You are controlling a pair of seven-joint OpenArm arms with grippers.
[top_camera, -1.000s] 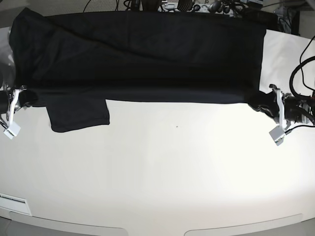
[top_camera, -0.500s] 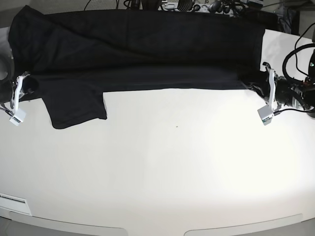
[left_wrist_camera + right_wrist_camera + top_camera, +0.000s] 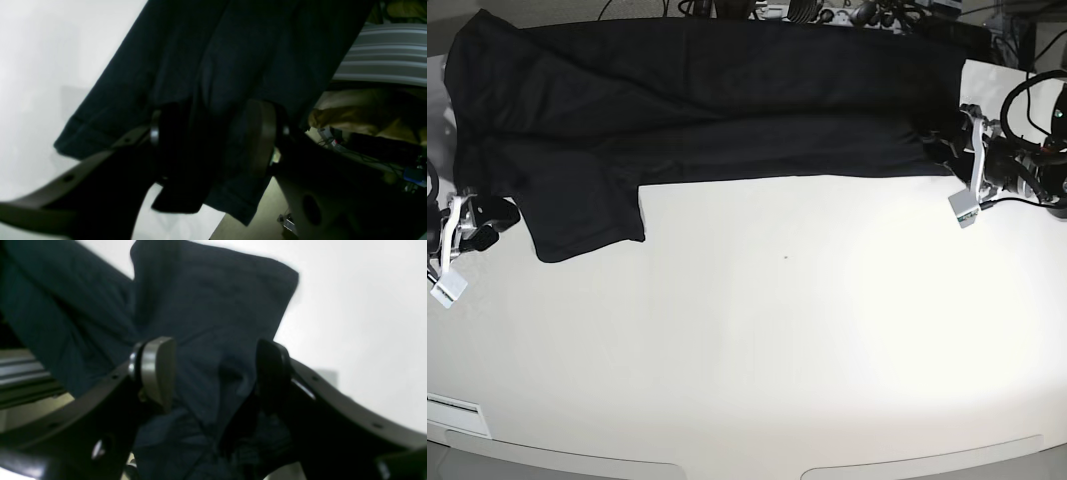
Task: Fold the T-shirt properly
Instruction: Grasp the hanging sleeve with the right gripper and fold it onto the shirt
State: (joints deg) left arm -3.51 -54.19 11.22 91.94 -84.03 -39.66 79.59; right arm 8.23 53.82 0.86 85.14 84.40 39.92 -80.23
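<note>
Lying folded lengthwise along the far edge of the smooth white table (image 3: pixel 767 330): one plain black short-sleeved T-shirt of soft matte fabric (image 3: pixel 717 110), one sleeve trailing toward the near left. Left gripper (image 3: pixel 968 165) at the hem end, jaws spread wide, cloth draped loose between them, nothing clamped. Right gripper (image 3: pixel 451 238) at the sleeve end, likewise wide apart, fabric bunched between its fingers (image 3: pixel 156 370) but unheld. Risk: withdrawing jaws may snag the loose cloth and drag the fold askew; far edge could slip off the table
</note>
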